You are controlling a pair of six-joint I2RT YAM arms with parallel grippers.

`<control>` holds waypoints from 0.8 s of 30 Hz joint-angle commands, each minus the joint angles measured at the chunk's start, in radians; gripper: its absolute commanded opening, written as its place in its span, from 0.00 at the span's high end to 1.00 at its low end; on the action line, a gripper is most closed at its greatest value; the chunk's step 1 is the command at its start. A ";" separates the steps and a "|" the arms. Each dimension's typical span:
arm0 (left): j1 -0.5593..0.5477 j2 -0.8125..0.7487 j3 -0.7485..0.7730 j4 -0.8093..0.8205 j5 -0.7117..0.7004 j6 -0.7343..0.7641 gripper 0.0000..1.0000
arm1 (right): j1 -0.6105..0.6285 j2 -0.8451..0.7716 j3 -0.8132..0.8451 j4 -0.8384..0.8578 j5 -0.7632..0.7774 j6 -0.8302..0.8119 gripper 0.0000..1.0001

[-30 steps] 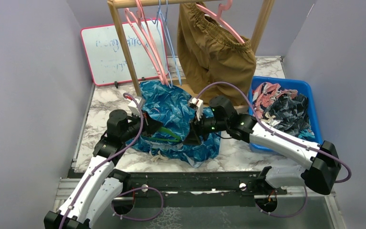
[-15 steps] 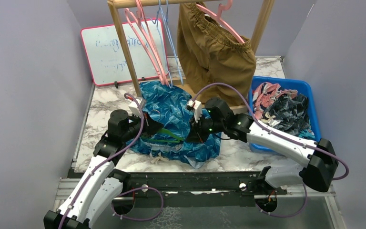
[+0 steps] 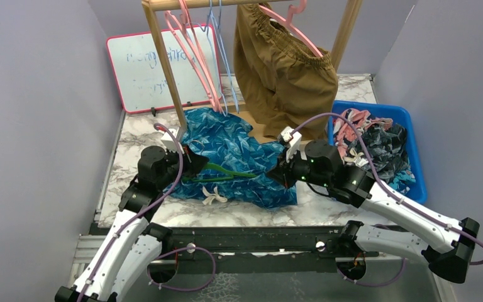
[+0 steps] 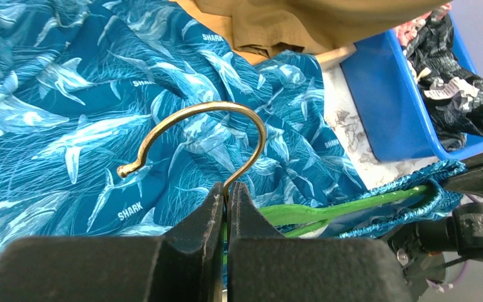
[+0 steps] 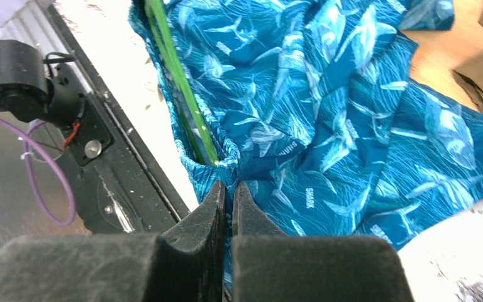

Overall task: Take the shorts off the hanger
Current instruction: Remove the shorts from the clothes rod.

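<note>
Blue shark-print shorts [image 3: 233, 151] lie on the marble table, still threaded on a green hanger [image 3: 226, 171]. My left gripper [image 3: 188, 165] is shut on the hanger's brass hook [image 4: 201, 119] at its stem. My right gripper [image 3: 277, 175] is shut on the shorts' elastic waistband [image 5: 226, 165], stretching it off the hanger's right end [image 5: 176, 69]. The shorts fill both wrist views [image 4: 69, 107] [image 5: 327, 94]. Orange-brown shorts [image 3: 283, 69] hang on a pink hanger [image 3: 289, 25] on the wooden rack.
A wooden rack [image 3: 163, 63] holds several empty pink and blue hangers [image 3: 198, 56]. A blue bin [image 3: 409, 126] at the right holds other patterned shorts [image 3: 377, 141]. A whiteboard [image 3: 144, 69] leans at the back left. Walls close in on both sides.
My right gripper has pulled the waistband to the right, stretching the shorts along the hanger. My left gripper shifted slightly left and back with the hook.
</note>
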 commanded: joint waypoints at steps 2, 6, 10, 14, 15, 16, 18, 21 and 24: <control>0.008 -0.060 0.023 -0.055 -0.198 0.005 1.00 | -0.002 -0.020 -0.020 -0.147 0.140 -0.017 0.99; 0.008 -0.105 0.026 -0.073 -0.271 0.009 1.00 | -0.002 -0.019 -0.030 -0.226 0.257 0.005 0.99; 0.008 -0.135 0.029 -0.088 -0.324 0.004 1.00 | -0.002 -0.035 -0.037 -0.213 0.280 0.036 0.99; 0.007 -0.148 0.032 -0.095 -0.341 0.000 1.00 | -0.002 -0.003 -0.048 -0.173 0.200 0.033 0.99; 0.008 -0.151 0.032 -0.097 -0.346 0.001 1.00 | -0.002 0.013 -0.051 -0.171 0.199 0.037 0.98; 0.007 -0.152 0.033 -0.101 -0.351 0.000 1.00 | -0.002 0.035 -0.050 -0.177 0.220 0.046 0.99; 0.008 -0.161 0.033 -0.104 -0.353 0.000 1.00 | -0.003 0.076 -0.042 -0.191 0.254 0.056 0.99; 0.008 -0.166 0.028 -0.101 -0.345 -0.003 1.00 | -0.002 0.128 -0.040 -0.157 0.184 0.052 0.99; 0.008 -0.157 0.031 -0.100 -0.337 -0.004 1.00 | -0.003 0.157 -0.062 -0.084 0.114 0.058 0.99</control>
